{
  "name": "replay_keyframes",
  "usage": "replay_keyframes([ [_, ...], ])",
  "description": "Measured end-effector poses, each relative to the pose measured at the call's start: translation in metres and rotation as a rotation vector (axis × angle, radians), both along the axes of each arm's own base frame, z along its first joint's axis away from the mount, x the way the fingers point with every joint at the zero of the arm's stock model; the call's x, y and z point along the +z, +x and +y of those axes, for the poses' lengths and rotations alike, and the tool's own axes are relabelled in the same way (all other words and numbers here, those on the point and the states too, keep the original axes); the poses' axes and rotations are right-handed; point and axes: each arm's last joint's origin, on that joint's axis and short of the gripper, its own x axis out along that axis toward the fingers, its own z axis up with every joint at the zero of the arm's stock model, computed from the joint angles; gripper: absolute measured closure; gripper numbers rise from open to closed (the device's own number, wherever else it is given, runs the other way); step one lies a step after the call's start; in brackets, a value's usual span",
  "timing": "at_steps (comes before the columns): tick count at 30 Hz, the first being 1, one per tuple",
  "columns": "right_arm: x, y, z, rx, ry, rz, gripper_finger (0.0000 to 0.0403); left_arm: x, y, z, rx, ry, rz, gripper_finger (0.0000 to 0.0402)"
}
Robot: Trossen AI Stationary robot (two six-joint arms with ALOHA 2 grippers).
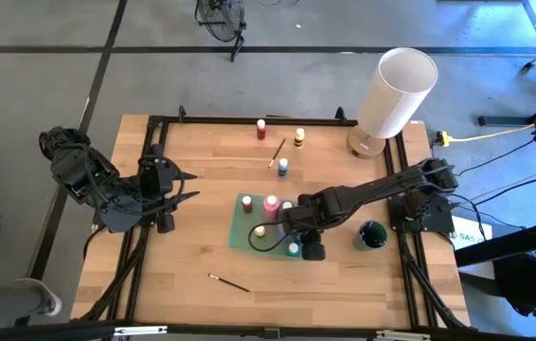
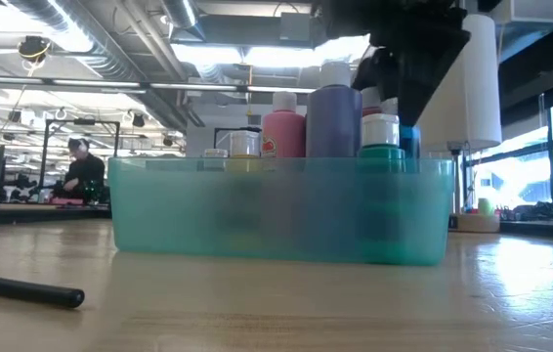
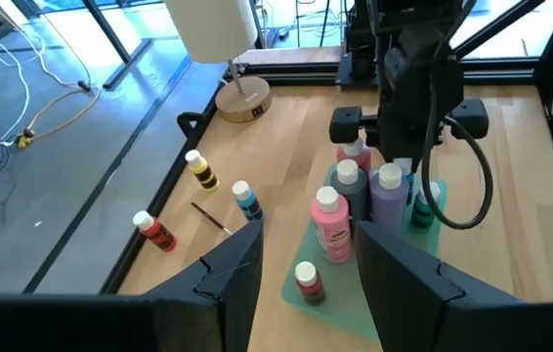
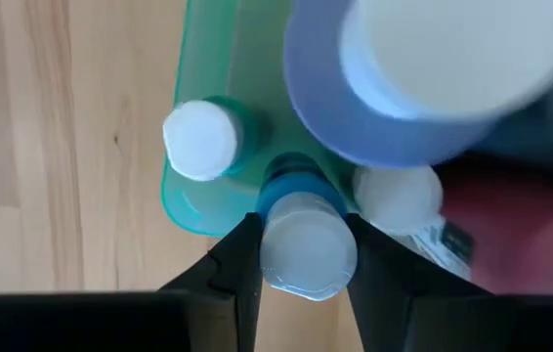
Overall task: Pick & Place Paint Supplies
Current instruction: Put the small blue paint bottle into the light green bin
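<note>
**Ana:** Wooden tabletop [image 1: 192, 256], workshop behind it. What's the step in hand?

**Ben:** As I read it, the right gripper [image 4: 301, 256] is lowering a blue paint bottle [image 4: 301, 244] into the teal bin [image 2: 276, 210]. The wrist view shows its two fingers pressed against the bottle's white cap from both sides, so it is clamped on that bottle, right over the bin's edge.

**Ana:** What's packed around it?

**Ben:** A green bottle [image 4: 203, 137] just beside it in the bin's corner, a big purple bottle [image 2: 333, 119] close on the other side, a pink one [image 2: 283, 127] further in. Tight quarters.

**Ana:** So how to do it well?

**Ben:** Keep the bottle upright, bring it straight down into the gap between the green and purple ones, and let go only once its base sits on the bin floor. Opening too wide would likely nudge the neighbours.

**Ana:** And outside the bin?

**Ben:** Red [image 1: 260, 128], yellow [image 1: 299, 137] and another blue bottle [image 1: 283, 168] stand toward the far side, a brush [image 1: 276, 152] among them, a second brush [image 1: 228, 281] near the front edge. The left gripper [image 3: 306, 264] waits at the table's left, fingers apart, holding nothing.
</note>
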Motion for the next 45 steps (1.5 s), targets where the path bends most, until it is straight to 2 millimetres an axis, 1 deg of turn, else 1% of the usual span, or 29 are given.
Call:
replay_keyframes([
  [20,-0.0090,0.0066,0.0025,0.021,0.012,0.002,0.0285,0.0000,0.0000,0.0000,0.013,-0.020,-0.009,0.0242],
  [33,-0.0089,0.0067,0.0034,0.018,0.028,0.002,0.0284,-0.0001,0.0000,-0.0002,0.013,-0.031,-0.009,0.0242],
  [39,-0.0088,0.0070,0.0037,0.018,0.039,0.002,0.0250,0.0000,0.0000,-0.0002,0.011,-0.034,-0.008,0.0242],
  [45,-0.0087,0.0073,0.0040,0.018,0.042,-0.002,0.0243,-0.0001,0.0000,-0.0003,0.009,-0.035,-0.006,0.0242],
])
